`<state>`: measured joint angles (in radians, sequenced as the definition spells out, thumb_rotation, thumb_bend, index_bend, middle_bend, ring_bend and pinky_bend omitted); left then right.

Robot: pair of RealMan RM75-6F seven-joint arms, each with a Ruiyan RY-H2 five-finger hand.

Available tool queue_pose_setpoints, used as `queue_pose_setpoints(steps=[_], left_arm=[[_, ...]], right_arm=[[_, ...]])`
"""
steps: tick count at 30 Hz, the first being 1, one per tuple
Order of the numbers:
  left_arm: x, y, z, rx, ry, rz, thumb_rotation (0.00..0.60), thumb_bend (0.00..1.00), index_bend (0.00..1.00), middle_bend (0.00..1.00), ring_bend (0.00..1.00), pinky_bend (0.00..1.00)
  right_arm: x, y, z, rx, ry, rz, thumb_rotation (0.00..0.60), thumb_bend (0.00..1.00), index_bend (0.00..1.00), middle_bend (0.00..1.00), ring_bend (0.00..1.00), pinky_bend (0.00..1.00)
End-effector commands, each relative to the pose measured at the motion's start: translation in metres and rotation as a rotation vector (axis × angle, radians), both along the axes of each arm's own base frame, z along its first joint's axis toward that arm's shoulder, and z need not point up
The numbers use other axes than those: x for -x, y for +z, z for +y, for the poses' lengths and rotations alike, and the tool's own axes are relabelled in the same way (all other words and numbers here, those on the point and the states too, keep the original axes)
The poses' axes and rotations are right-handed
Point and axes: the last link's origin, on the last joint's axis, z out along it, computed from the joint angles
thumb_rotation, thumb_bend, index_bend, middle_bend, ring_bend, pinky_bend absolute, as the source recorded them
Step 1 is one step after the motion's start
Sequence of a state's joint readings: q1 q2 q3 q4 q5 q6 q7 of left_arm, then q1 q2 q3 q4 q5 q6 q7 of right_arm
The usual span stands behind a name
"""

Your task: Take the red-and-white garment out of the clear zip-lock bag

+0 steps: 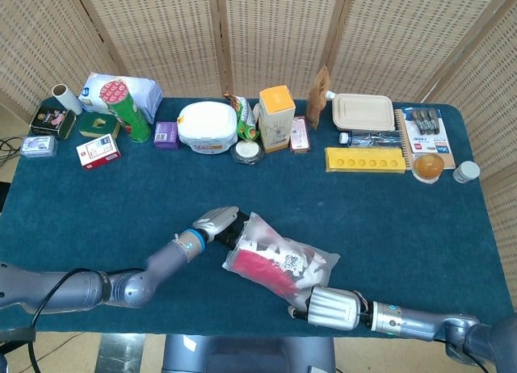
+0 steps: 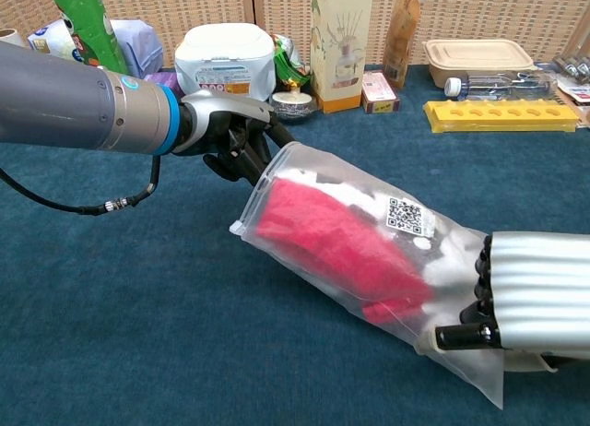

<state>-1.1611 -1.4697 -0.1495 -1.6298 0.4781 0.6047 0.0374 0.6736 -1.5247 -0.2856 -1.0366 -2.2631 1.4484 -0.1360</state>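
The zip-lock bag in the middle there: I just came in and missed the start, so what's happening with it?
Two robot hands are working on the clear zip-lock bag, its mouth end held up off the blue table. The left hand grips the bag's mouth end, and the right hand is at its bottom corner, apparently holding it. The red-and-white garment is fully inside the bag, so nothing has been pulled out yet.

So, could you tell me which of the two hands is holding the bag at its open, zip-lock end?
The left hand: it grips the zip-lock bag at its opening, the end towards the white tub. The right hand is at the sealed bottom end.
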Motion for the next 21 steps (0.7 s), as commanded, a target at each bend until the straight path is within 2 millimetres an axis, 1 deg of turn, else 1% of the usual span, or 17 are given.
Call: queue_pose_setpoints(steps=[1,4,9,14,16,19,21], left_arm=[[0.0,0.001,0.0,0.001,0.006,-0.005,0.6,0.45,0.77,1.0,1.0,1.0],[0.001,0.001,0.0,0.001,0.012,-0.009,0.6,0.45,0.77,1.0,1.0,1.0],[0.002,0.002,0.0,-0.001,0.012,-0.009,0.6,0.45,0.77,1.0,1.0,1.0],[0.002,0.002,-0.001,0.003,0.014,-0.015,0.6,0.45,0.77,1.0,1.0,1.0],[0.001,0.001,-0.002,0.004,0.01,-0.014,0.6,0.45,0.77,1.0,1.0,1.0],[0.001,0.0,-0.002,0.004,0.008,-0.015,0.6,0.45,0.77,1.0,1.0,1.0],[0.001,0.0,-0.002,0.003,0.004,-0.014,0.6,0.46,0.77,1.0,1.0,1.0]], right_arm=[[-0.002,0.0,-0.001,-0.001,-0.001,0.005,0.6,0.28,0.4,0.83,1.0,1.0],[-0.004,-0.001,-0.001,-0.003,-0.004,0.011,0.6,0.31,0.46,0.84,1.0,1.0],[-0.006,-0.004,-0.001,-0.009,-0.015,0.022,0.6,0.35,0.5,0.84,1.0,1.0],[-0.01,-0.006,0.0,-0.016,-0.02,0.023,0.6,0.42,0.53,0.85,1.0,1.0],[-0.012,-0.007,0.0,-0.021,-0.031,0.016,0.6,0.46,0.56,0.85,1.0,1.0],[-0.013,-0.007,-0.001,-0.025,-0.044,0.008,0.6,0.48,0.6,0.86,1.0,1.0],[-0.014,-0.006,-0.001,-0.026,-0.049,0.003,0.6,0.5,0.64,0.87,1.0,1.0]])
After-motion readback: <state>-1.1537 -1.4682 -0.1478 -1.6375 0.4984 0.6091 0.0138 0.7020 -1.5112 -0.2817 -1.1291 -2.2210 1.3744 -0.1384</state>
